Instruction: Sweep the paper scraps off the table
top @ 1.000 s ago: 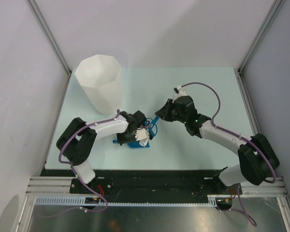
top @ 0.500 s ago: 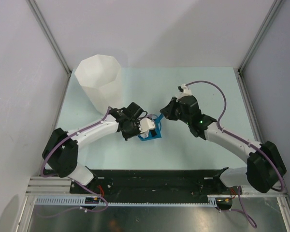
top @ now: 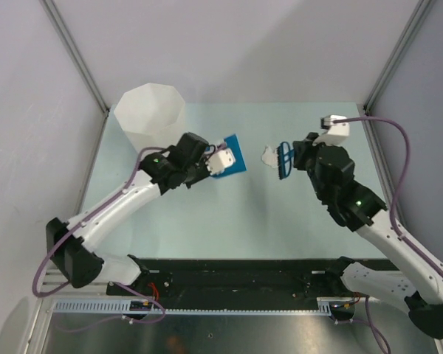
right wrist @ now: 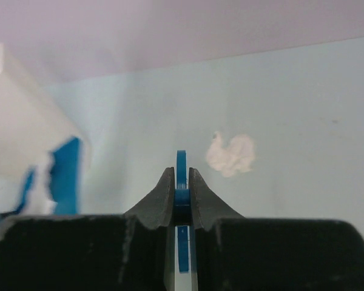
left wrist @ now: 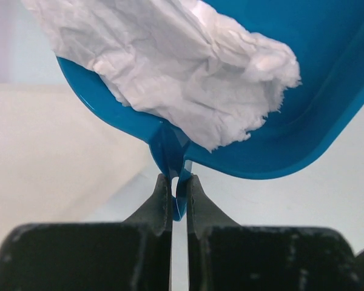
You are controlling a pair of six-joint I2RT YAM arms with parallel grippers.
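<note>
I see one crumpled white scrap [top: 269, 156] on the pale green bench [top: 280, 221], nearer its far edge. More crumpled paper [left wrist: 170, 66] lies in the blue dustpan [left wrist: 315, 109].

I find nothing to read here: no lettering, label, brand, number or sign shows on anything in my views

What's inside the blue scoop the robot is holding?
There is crumpled white paper in the blue dustpan. The paper hides the pan's floor beneath it, so any smaller scraps there cannot be seen.
</note>
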